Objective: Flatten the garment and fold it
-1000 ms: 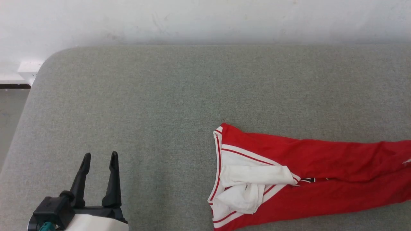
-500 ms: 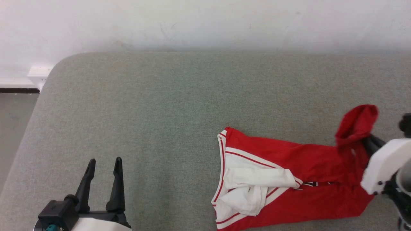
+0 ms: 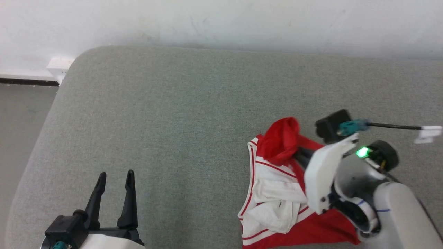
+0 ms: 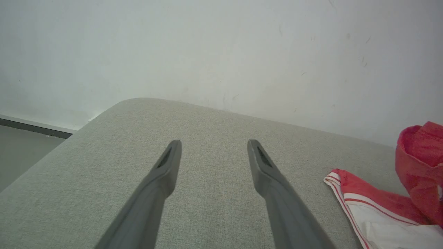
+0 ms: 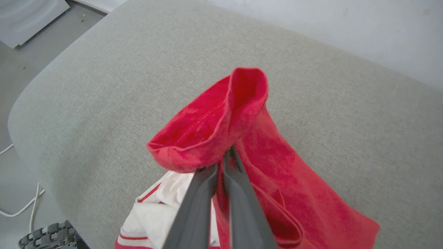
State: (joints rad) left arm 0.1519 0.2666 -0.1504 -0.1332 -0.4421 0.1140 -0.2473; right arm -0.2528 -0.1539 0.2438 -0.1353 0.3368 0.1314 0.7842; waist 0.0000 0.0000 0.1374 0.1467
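The garment (image 3: 277, 193), red with white red-striped trim and white sleeves, lies crumpled at the right of the grey table. My right gripper (image 3: 298, 154) is shut on its red hem (image 5: 221, 128) and holds that end lifted and doubled back over the sleeve end. In the right wrist view the red cloth bunches around the closed tips of my right gripper (image 5: 225, 154). My left gripper (image 3: 116, 178) stands open at the lower left, well away from the cloth. In the left wrist view my left gripper (image 4: 213, 147) has bare table between its fingers, and the garment (image 4: 380, 207) shows at the right edge.
The grey padded table (image 3: 166, 114) has a rounded corner at the far left, with a white wall (image 3: 221, 20) behind it. Floor (image 3: 20, 114) lies beyond the table's left edge. A white cable (image 5: 20, 207) runs on the floor in the right wrist view.
My right arm has come into the head view and carried the red hem leftwards over the garment, doubling it up. The head camera has shifted. My left gripper stays open in place.
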